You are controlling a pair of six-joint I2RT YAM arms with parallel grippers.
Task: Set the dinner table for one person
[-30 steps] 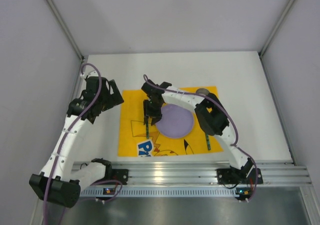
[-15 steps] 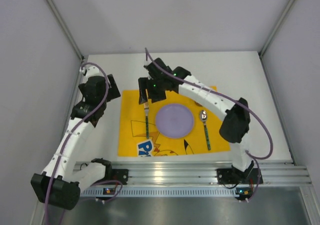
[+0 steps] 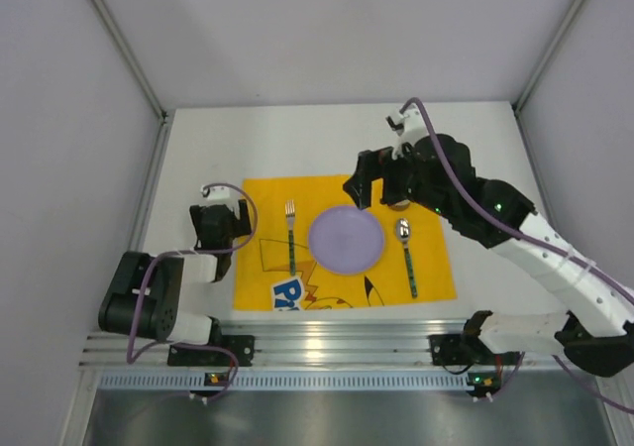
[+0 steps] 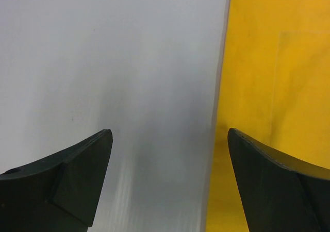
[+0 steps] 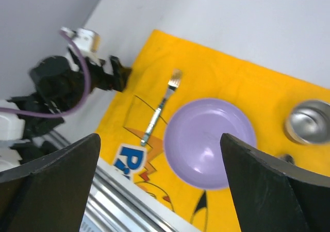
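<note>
Right hand [image 5: 160, 138] now sits high above the far right part of the mat [image 3: 267, 198], having withdrawn from the fork's side of the plate; its fingers have parted over the same interval and now stand spread wide with nothing between them. Left hand [image 4: 169, 133] has come down, from high over the far left of the mat to a low position just above the desk. It hovers over the mat's left edge, half above bare desk [image 3: 475, 149] and half above yellow cloth, fingers likewise spread and empty.

Arrangement on the desk: the white desk fills the floor of the enclosure and carries the mat at its near middle. On the mat, a purple plate [image 3: 345, 240] lies at the centre. A fork [image 3: 291, 238] lies just beside it on the left, tines toward the far edge. A spoon [image 3: 406, 253] lies just beside it on the right, bowl toward the far edge. A small metal cup [image 5: 308, 122] stands beyond the spoon, near the mat's far right corner, partly hidden by the right arm in the overhead view.

Interpretation: the release and withdrawal suggest the fork was the last piece placed. With plate, fork, spoon and cup in position and both hands clear, the setting appears complete or nearly so.
</note>
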